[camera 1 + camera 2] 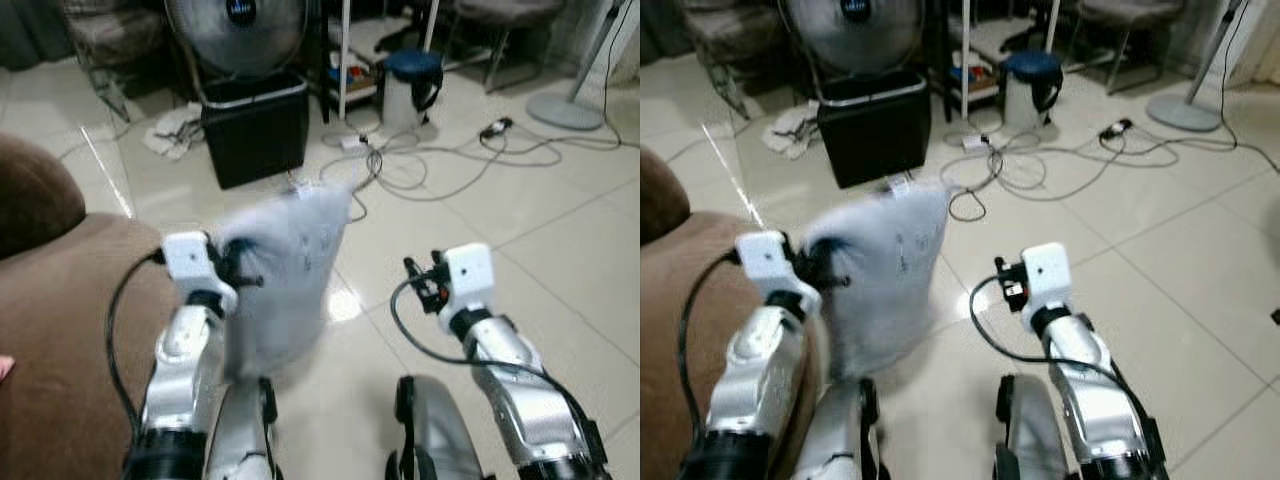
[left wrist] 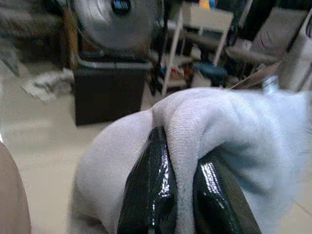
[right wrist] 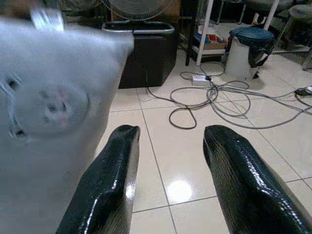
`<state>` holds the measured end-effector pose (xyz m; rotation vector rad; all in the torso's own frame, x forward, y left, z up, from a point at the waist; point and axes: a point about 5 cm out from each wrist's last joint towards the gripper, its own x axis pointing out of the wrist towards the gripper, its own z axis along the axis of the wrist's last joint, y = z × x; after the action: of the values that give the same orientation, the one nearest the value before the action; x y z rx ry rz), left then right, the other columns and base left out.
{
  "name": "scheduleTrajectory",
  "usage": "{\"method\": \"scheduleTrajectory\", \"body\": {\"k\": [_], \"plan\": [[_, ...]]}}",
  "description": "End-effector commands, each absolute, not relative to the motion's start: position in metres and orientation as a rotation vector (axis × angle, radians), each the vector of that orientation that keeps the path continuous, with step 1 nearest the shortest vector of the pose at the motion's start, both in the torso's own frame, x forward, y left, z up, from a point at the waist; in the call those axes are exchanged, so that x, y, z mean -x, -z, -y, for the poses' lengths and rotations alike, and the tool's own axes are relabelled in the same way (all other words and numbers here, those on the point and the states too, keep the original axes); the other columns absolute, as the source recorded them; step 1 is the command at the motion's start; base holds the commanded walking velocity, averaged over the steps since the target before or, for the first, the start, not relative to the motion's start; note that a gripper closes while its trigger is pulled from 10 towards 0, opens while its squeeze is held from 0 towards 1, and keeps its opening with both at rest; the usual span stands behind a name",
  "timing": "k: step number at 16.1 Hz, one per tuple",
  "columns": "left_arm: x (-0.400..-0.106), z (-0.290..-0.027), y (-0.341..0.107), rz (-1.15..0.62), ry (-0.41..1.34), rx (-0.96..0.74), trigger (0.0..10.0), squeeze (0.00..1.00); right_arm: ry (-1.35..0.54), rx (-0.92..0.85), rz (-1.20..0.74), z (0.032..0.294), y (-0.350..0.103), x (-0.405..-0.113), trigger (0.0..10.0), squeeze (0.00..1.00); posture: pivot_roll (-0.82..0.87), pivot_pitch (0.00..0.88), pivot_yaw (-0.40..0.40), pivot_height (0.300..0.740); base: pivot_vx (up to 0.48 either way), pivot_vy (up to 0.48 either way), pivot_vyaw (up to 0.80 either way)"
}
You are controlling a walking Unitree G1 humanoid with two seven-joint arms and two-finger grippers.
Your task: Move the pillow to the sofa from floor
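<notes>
now the left gripper is pinching only a fold of the pillow, so it may be slipping before the sofa; the right gripper is hanging open.

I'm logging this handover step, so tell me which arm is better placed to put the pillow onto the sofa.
Left. The left gripper is shut on the pillow, and the brown sofa lies on that side. The right gripper hangs open with nothing in it.
</notes>
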<state>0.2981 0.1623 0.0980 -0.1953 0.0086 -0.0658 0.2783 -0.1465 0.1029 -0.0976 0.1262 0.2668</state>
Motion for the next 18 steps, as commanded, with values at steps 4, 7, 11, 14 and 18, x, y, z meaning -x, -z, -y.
{"method": "scheduleTrajectory", "body": {"k": [4,7,11,14,18], "plan": [[-0.285,-0.159,-0.113,0.002,0.155,0.066,10.0,0.00,-0.291,0.095,-0.103,0.136,-0.108,-0.284,10.0,0.00,0.05,0.000,0.040,0.633,0.000,0.000,0.00],[-0.282,-0.157,-0.110,-0.010,0.220,0.001,10.0,0.00,-0.277,0.104,-0.112,0.137,-0.105,-0.286,10.0,0.00,0.05,0.000,0.048,0.663,0.000,0.000,0.00],[-0.286,-0.157,-0.106,-0.032,0.176,-0.030,10.0,0.00,-0.278,0.095,-0.106,0.137,-0.106,-0.288,10.0,0.00,0.04,0.000,0.051,0.703,0.000,0.000,0.00],[-0.283,-0.160,-0.107,-0.012,0.151,-0.029,10.0,0.00,-0.302,0.081,-0.105,0.136,-0.105,-0.289,10.0,0.00,0.05,0.000,0.034,0.733,0.000,0.000,0.00],[-0.276,-0.159,-0.101,-0.024,0.141,-0.032,10.0,0.00,-0.333,0.066,-0.126,0.133,-0.101,-0.283,10.0,0.00,0.07,0.000,0.014,0.740,0.000,0.000,0.00]]}}
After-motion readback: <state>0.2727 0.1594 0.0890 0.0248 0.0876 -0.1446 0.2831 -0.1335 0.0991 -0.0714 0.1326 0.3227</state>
